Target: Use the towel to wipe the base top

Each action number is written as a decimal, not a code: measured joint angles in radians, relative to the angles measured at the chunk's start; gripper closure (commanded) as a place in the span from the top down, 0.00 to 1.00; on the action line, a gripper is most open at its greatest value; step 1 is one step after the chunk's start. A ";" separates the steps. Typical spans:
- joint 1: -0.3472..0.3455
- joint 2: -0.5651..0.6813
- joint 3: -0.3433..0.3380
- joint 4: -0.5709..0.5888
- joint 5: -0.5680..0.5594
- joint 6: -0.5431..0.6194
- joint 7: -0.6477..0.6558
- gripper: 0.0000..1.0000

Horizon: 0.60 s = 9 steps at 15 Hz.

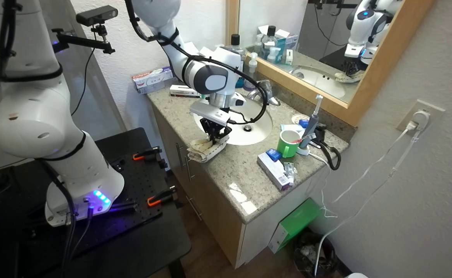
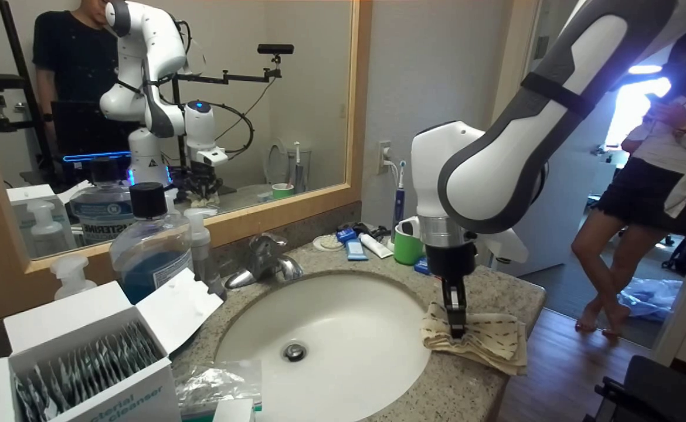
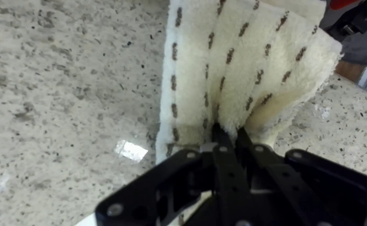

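Stone countertop (image 1: 241, 166) bears the towel (image 2: 492, 337) just beside the sink (image 2: 349, 328), gripper (image 3: 230, 131) pinching its folds: grasp looks done, wiping progress unclear, area across the sink probably left.

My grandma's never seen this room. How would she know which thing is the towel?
Find the speckled stone countertop with a white oval sink set into it. Between the sink and the countertop's edge, a black robot hand pinches the towel. Unlike the green mug nearby, it's fuzzy, folded cream cloth with rows of brown dashes.
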 measured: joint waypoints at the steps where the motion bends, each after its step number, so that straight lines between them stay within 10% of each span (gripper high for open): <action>1: 0.000 0.000 0.001 0.001 0.005 0.000 -0.001 0.02; 9: 0.003 0.001 0.029 0.001 0.048 -0.008 -0.003 0.02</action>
